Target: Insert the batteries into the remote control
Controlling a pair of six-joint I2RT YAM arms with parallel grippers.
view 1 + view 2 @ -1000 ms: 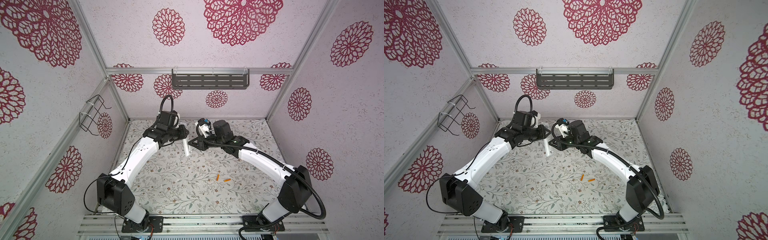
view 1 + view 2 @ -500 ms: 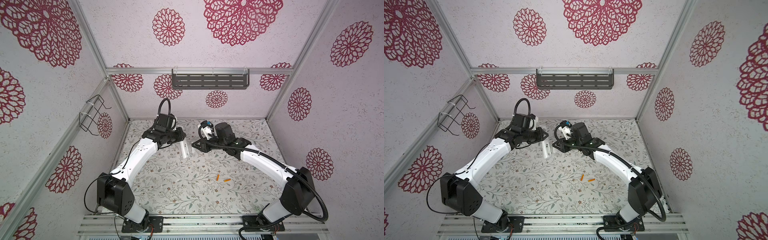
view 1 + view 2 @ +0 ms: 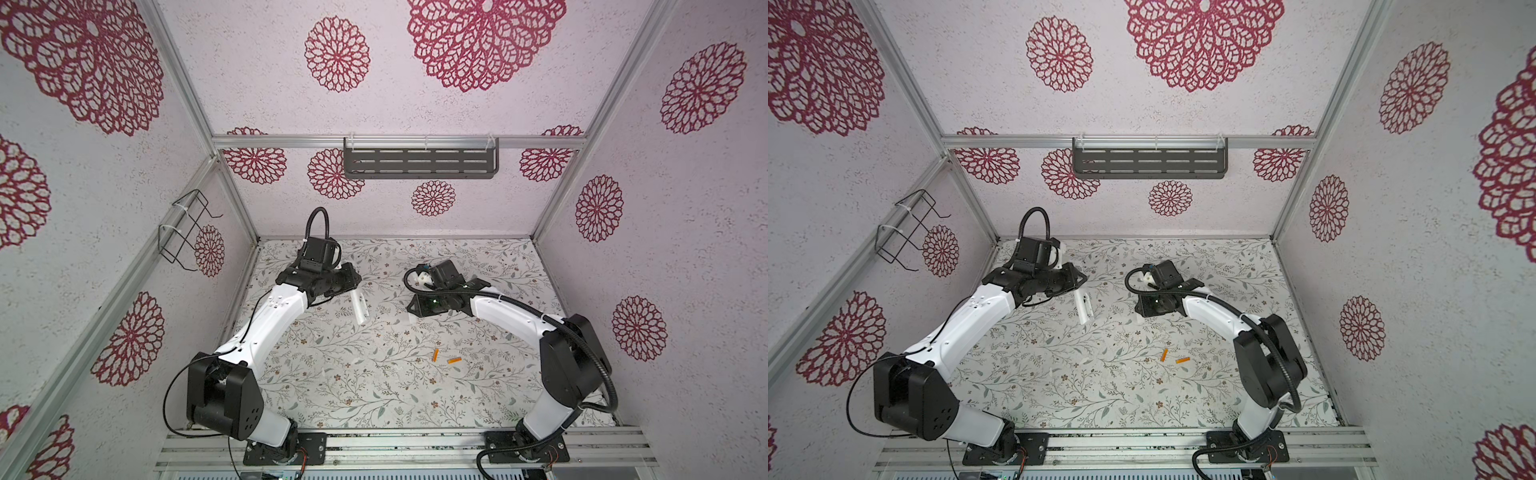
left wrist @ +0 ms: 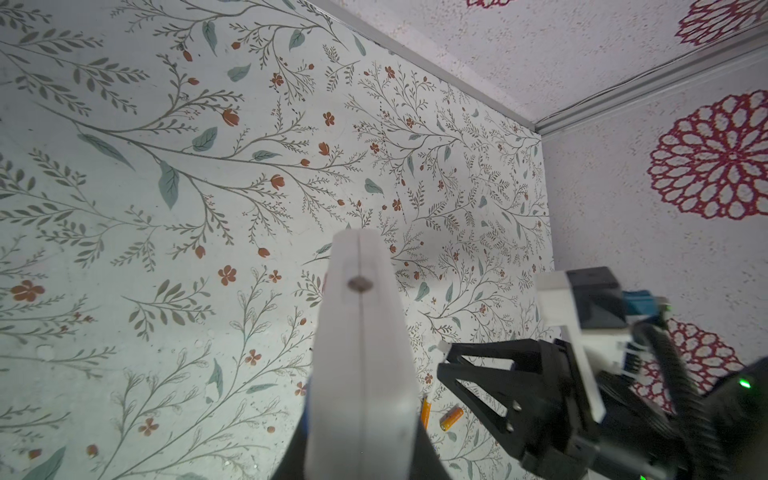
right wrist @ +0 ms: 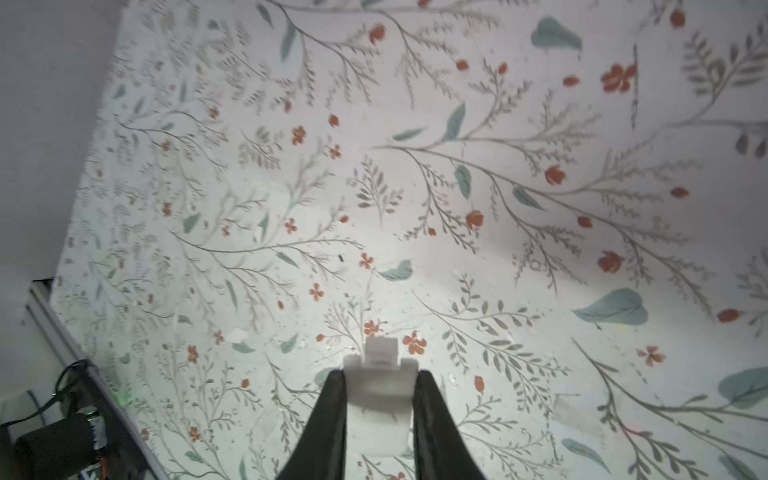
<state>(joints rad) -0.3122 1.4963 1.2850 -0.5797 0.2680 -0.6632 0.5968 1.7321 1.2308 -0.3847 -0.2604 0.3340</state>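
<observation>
1. Pinching the upper end of the remote control (image 3: 360,306), the left gripper (image 3: 352,287) is clamped tight. The white bar hangs tilted over the worktop (image 3: 374,399), toward its back edge and left of middle. This grip probably keeps the rest of the bar clear for work on the battery bay.
2. The right gripper (image 5: 380,376) has its fingers pressed onto a white plastic piece (image 5: 380,409), probably the battery cover. It holds the piece low over the back half of the worktop, near the middle and apart from the remote control.
3. The batteries (image 3: 435,354) lie loose on the worktop, close together but not touching. They are nearer the front edge, right of middle and well apart from both grippers. Neither is loaded yet.
4. A second ago the two grippers met at the remote control. Now they stand apart. The right gripper has drawn away and sunk lower, and the remote control has shifted slightly toward the left edge. The batteries have not moved.
</observation>
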